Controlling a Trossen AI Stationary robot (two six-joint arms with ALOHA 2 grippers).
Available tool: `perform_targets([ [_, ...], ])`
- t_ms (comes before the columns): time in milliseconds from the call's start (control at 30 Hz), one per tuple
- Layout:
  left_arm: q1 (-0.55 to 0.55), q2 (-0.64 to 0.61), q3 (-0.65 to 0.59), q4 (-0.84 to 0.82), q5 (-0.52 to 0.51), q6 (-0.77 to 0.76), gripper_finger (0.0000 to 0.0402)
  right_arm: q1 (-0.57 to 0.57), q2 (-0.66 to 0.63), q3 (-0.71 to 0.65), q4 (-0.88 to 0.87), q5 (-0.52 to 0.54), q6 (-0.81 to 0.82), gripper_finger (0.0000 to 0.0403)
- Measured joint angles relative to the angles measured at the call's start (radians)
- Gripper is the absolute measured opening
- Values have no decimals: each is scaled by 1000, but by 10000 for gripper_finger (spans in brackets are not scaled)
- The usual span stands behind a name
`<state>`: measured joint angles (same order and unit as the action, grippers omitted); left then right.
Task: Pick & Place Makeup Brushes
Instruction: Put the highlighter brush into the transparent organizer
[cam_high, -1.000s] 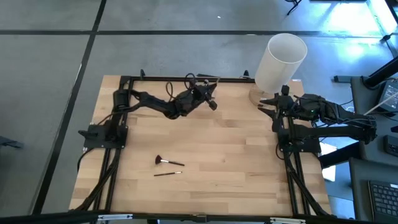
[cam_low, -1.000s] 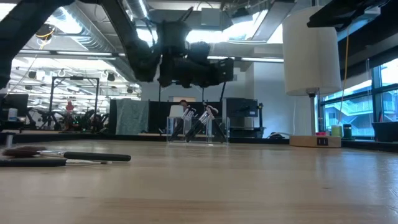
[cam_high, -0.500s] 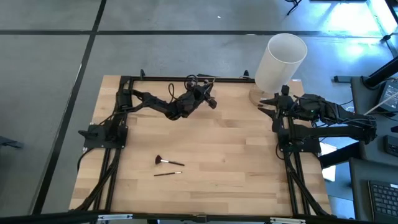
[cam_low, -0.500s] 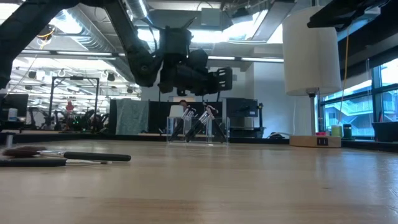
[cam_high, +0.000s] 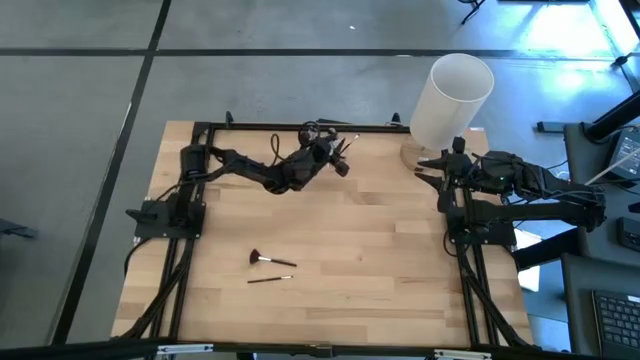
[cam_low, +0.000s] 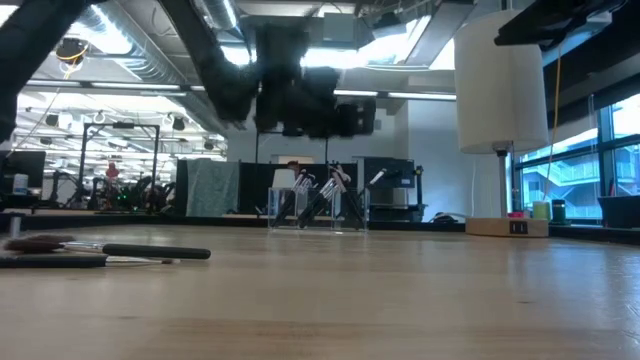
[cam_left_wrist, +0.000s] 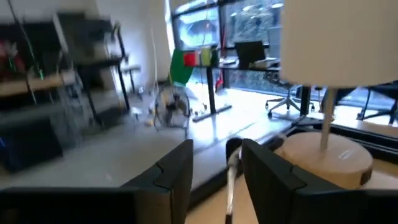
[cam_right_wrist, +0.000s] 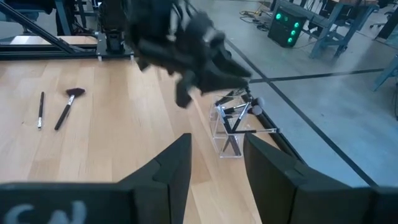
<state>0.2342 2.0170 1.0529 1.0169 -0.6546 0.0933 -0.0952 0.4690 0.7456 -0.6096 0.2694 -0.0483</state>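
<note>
The left tool (cam_high: 340, 152) hangs above the far edge of the tabletop (cam_high: 380, 260), over a clear box (cam_right_wrist: 231, 127) of makeup brushes (cam_right_wrist: 239, 109); its fingers (cam_left_wrist: 264, 177) have let go of one thin brush (cam_left_wrist: 231, 171) in the box; two more brushes (cam_high: 270, 260) lie on the near left of the tabletop, a fan one and a thin one; the right tool (cam_high: 425, 164) waits parted beside the white lamp (cam_high: 450, 95).

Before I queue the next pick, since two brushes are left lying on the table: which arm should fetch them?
Probably left. The left gripper hovers by the clear holder on the brushes' side; the right gripper waits beside the lamp.
</note>
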Motion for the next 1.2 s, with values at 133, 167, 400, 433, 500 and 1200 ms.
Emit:
perform_targets([
  [133,-68,-117,1,-195,-93,148,138,0,0,0,-5,0,3,145],
  [167,-88,-156,1,-282,-115,156,138,0,0,0,-6,0,3,145],
  [400,-255,-380,1,-953,-119,-165,138,0,0,0,-6,0,5,145],
  [433,-277,-398,1,-1025,-105,-237,138,0,0,0,-5,0,8,145],
  [500,-318,-426,1,-1173,-56,-366,138,0,0,0,-4,0,12,145],
  [1200,-591,-421,0,-1837,444,-1113,139,0,137,0,45,0,22,145],
])
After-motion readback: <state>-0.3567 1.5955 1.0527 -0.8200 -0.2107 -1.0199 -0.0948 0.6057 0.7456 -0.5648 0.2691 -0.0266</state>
